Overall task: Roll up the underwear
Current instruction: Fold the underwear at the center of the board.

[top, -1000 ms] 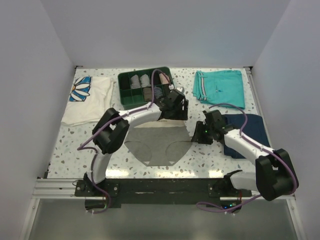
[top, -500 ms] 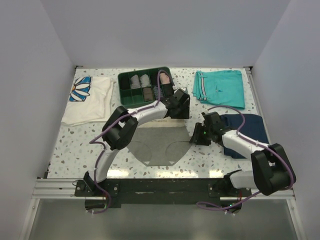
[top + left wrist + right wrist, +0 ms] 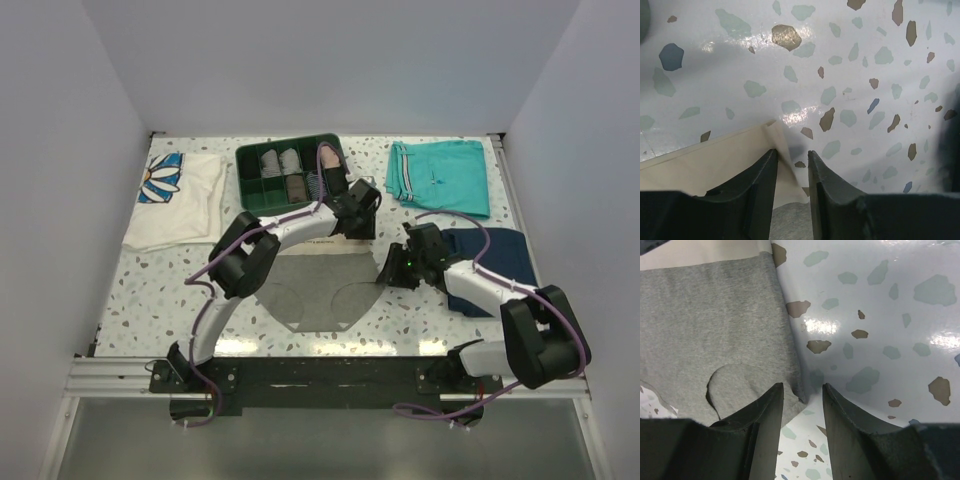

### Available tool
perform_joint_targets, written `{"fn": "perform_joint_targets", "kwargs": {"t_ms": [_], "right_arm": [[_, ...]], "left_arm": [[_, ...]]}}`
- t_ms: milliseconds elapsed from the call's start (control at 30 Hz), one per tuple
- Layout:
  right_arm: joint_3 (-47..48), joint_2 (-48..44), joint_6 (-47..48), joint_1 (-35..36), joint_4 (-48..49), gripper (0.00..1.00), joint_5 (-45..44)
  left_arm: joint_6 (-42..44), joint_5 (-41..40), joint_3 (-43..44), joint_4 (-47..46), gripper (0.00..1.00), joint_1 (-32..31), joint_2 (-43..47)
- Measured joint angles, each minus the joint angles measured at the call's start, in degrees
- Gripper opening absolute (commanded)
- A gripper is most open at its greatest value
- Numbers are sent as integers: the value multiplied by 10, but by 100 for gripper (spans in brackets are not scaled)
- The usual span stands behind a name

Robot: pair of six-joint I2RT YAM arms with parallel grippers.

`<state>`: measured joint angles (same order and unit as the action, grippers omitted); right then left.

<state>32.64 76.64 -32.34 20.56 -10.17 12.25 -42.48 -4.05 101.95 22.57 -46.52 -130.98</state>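
Note:
The underwear (image 3: 320, 285) lies spread flat in the middle of the table, grey with a beige waistband along its far edge. My left gripper (image 3: 355, 222) is down at the far right corner of that waistband. In the left wrist view the jaws (image 3: 791, 152) stand narrowly apart with the beige corner (image 3: 715, 160) between them, the cloth touching only the left finger. My right gripper (image 3: 390, 268) sits at the garment's right edge. The right wrist view shows that gripper (image 3: 802, 386) open, straddling the lower right tip of the grey cloth (image 3: 715, 325).
A green compartment tray (image 3: 250, 190) with rolled garments stands at the back, just behind the left gripper. A white daisy-print shirt (image 3: 180, 200) lies at back left, teal shorts (image 3: 440, 175) at back right, and a navy folded garment (image 3: 500, 255) under the right arm.
The left gripper has slid back and right to the waistband corner, and its jaws have narrowed. The right gripper has edged left toward the underwear's right edge.

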Motion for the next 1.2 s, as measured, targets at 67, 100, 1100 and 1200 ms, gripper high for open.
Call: {"fn": "perform_joint_targets", "kwargs": {"t_ms": [67, 100, 1100, 1200], "right_arm": [[0, 3, 0, 0, 6, 40, 9], [0, 6, 0, 0, 9, 40, 12], [0, 20, 13, 0, 34, 0, 39], [0, 12, 21, 0, 24, 0, 39]], "left_arm": [[0, 0, 5, 2, 31, 0, -4], [0, 0, 7, 3, 30, 0, -5], [1, 0, 18, 17, 0, 0, -14], [1, 0, 18, 17, 0, 0, -13]]}}
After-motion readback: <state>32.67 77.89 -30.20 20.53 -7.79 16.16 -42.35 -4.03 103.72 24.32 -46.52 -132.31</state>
